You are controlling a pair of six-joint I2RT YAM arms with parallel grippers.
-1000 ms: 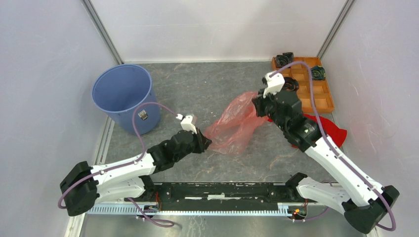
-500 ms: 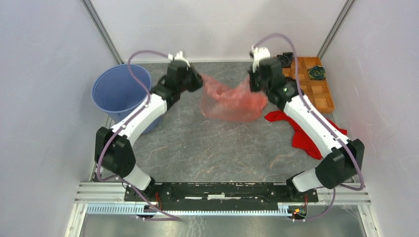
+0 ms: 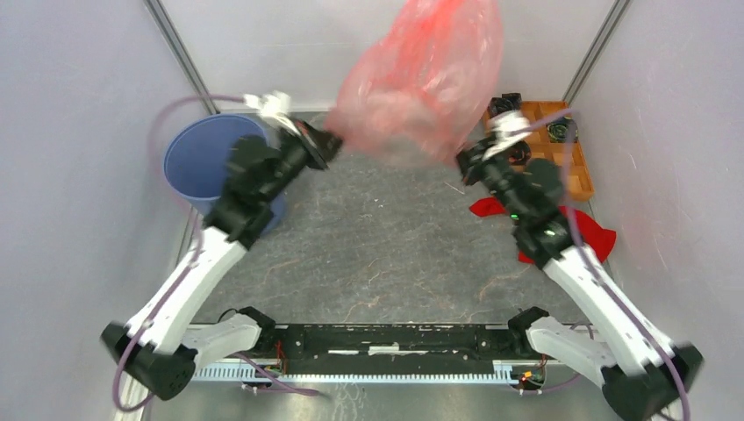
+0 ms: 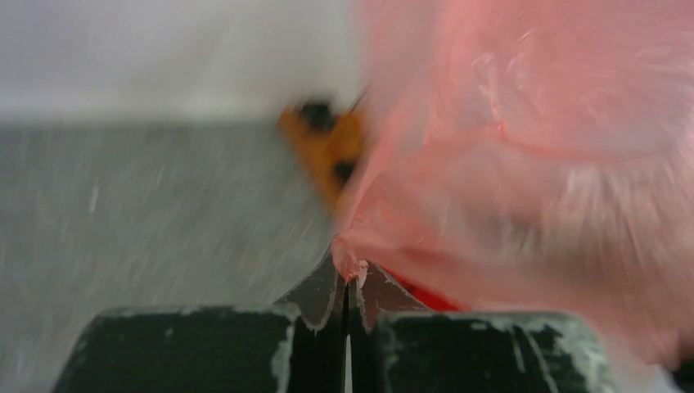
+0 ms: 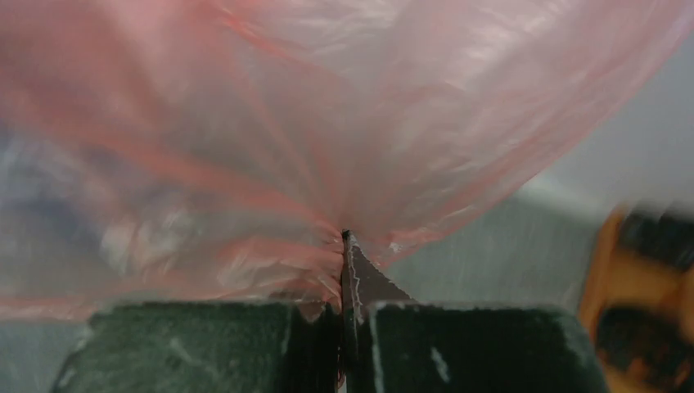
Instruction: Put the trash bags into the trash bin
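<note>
The translucent red-pink trash bag (image 3: pixel 421 79) billows high in the air between my two grippers, ballooned and blurred. My left gripper (image 3: pixel 332 140) is shut on its left edge; the film is pinched at the fingertips in the left wrist view (image 4: pixel 350 274). My right gripper (image 3: pixel 463 162) is shut on its right edge, and the film fills the right wrist view (image 5: pixel 311 123). The blue bucket (image 3: pixel 211 167) stands upright at the far left, just left of and behind my left arm. The bag is right of the bucket, not over it.
An orange compartmented tray (image 3: pixel 570 162) with dark items sits at the far right. A solid-red cloth (image 3: pixel 583 232) lies on the table under my right arm. White walls close the left, back and right sides.
Both grippers swung the bag upward; it went from hanging low between them to ballooning high. Both arms are blurred with motion.
</note>
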